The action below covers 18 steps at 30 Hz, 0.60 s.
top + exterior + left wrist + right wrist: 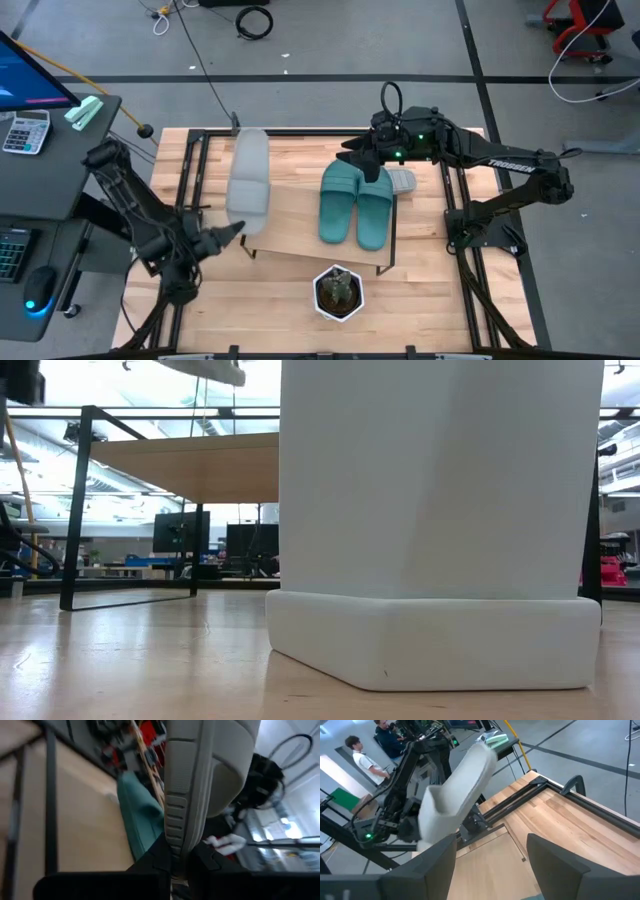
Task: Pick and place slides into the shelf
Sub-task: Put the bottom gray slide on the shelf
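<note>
Grey slide [248,182] pinched at the toe by left gripper [232,234] above shelf's [300,222] left end, needing lowering flat; right gripper [366,160] agape at teal pair [356,204].

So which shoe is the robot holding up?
A grey slide, pinched at its end by the left tool. The teal pair lies on the shelf.

A robotics lab: floor cables [255,20], monitors [180,532], people [362,757] behind the bench.
</note>
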### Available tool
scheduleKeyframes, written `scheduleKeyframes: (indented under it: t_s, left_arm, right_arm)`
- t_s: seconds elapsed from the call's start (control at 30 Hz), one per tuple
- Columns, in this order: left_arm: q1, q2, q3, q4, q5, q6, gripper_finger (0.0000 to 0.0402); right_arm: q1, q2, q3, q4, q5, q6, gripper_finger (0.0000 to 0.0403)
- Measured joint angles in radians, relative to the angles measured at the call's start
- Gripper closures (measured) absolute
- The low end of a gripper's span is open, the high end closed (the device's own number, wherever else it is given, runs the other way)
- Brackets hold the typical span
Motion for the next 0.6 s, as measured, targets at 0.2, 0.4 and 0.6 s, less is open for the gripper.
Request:
scheduleKeyframes:
  t_s: [0.2,0.4,0.6]
  left_arm:
    - [-0.092,0.040,-0.015,0.294,-0.004,0.126,0.0368]
    - [-0.131,0.125,-0.015,0.497,-0.003,0.148,0.0369]
    - [-0.134,0.243,-0.015,0.611,0.000,0.061,0.0369]
  right_arm:
    - [-0.002,0.000,0.000,0.000,0.000,-0.016,0.0155]
    - [-0.002,0.000,0.000,0.000,0.000,-0.018,0.0155]
    - [-0.002,0.000,0.000,0.000,0.000,-0.019,0.0155]
